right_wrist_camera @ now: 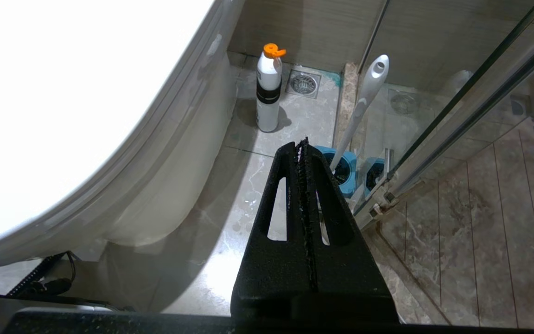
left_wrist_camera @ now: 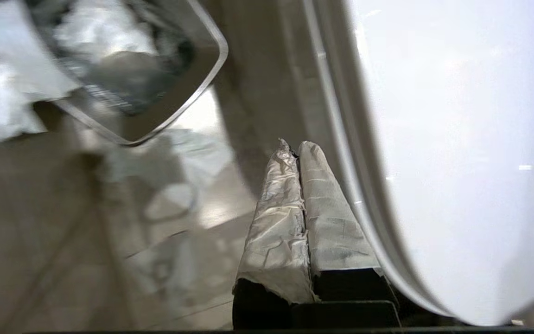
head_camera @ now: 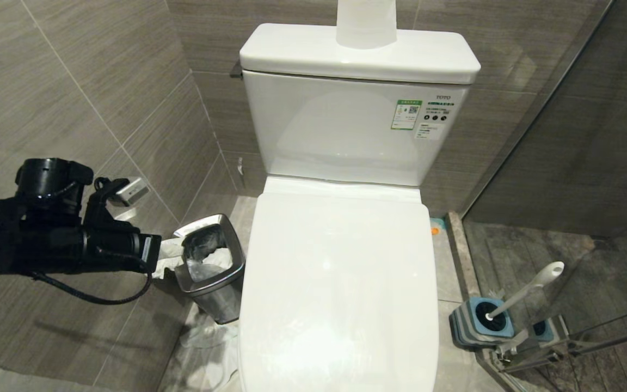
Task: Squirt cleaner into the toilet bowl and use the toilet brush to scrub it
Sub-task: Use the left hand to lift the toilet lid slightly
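From the head camera, your left claw (head_camera: pixel 153 256) sits pinched shut and empty beside the closed toilet (head_camera: pixel 340 283) — the brush (head_camera: pixel 526 291) stands far across it. Left wrist: the lid (left_wrist_camera: pixel 457 139) lies just beside the fingertips. Right wrist: your right claw (right_wrist_camera: pixel 303 148) — shut, empty — points at the brush handle (right_wrist_camera: pixel 364 102) leaning upright just ahead, so it is nearer.

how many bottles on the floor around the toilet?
1. A white bottle with an orange cap stands upright on the floor beside the toilet, near the floor drain, seen in the right wrist view. The toilet hides part of the floor, so more may be unseen.
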Available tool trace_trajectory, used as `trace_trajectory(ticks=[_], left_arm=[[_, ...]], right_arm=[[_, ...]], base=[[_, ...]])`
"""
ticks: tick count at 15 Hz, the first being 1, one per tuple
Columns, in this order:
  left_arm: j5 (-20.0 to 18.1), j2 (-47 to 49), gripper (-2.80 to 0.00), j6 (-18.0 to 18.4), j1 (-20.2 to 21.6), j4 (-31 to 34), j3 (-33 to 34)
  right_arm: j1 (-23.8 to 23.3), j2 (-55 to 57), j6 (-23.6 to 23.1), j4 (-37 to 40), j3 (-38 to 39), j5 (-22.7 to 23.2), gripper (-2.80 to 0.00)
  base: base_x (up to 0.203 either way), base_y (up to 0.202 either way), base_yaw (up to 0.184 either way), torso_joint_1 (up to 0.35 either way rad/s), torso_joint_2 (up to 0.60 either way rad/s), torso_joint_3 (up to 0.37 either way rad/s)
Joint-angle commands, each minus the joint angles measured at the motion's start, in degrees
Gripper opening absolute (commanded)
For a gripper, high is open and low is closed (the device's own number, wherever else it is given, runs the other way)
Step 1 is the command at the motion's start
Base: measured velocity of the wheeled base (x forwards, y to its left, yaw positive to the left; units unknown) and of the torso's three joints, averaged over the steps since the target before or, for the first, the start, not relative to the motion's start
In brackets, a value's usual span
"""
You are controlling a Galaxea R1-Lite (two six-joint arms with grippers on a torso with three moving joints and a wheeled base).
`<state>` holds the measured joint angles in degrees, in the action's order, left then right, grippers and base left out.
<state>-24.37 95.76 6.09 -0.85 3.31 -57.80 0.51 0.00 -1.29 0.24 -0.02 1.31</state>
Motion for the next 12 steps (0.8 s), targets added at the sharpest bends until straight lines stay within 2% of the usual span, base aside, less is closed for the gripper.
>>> trace_trajectory(ticks=[1, 4, 5, 9, 10, 12], left_arm=[[-5.3, 3.3, -2.8, -4.9, 0.1, -3.3, 0.4], [-6.1, 7.2, -2.8, -16.8, 0.0, -15.4, 2.0], [-6.1, 9.0, -2.8, -19.7, 0.0, -20.5, 3.6], [-6.3, 15.9, -2.8, -23.6, 0.1, -39.4, 13.1], [-6.3, 17.5, -2.8, -26.0, 0.1, -43.0, 13.9], [-7.2, 18.4, -2.8, -29.5, 0.1, -45.5, 14.4]], right_arm=[[0.0, 0.0, 0.0, 0.0, 0.0, 0.0, -2.8], [0.0, 0.0, 0.0, 0.0, -0.1, 0.0, -2.8], [0.0, 0.0, 0.0, 0.0, 0.0, 0.0, -2.8], [0.0, 0.0, 0.0, 0.0, 0.0, 0.0, -2.8], [0.0, 0.0, 0.0, 0.0, -0.1, 0.0, -2.8], [0.0, 0.0, 0.0, 0.0, 0.0, 0.0, -2.8]], base=[[0.0, 0.0, 0.0, 0.0, 0.0, 0.0], [0.0, 0.0, 0.0, 0.0, 0.0, 0.0], [0.0, 0.0, 0.0, 0.0, 0.0, 0.0], [0.0, 0.0, 0.0, 0.0, 0.0, 0.0], [0.0, 0.0, 0.0, 0.0, 0.0, 0.0], [0.0, 0.0, 0.0, 0.0, 0.0, 0.0]])
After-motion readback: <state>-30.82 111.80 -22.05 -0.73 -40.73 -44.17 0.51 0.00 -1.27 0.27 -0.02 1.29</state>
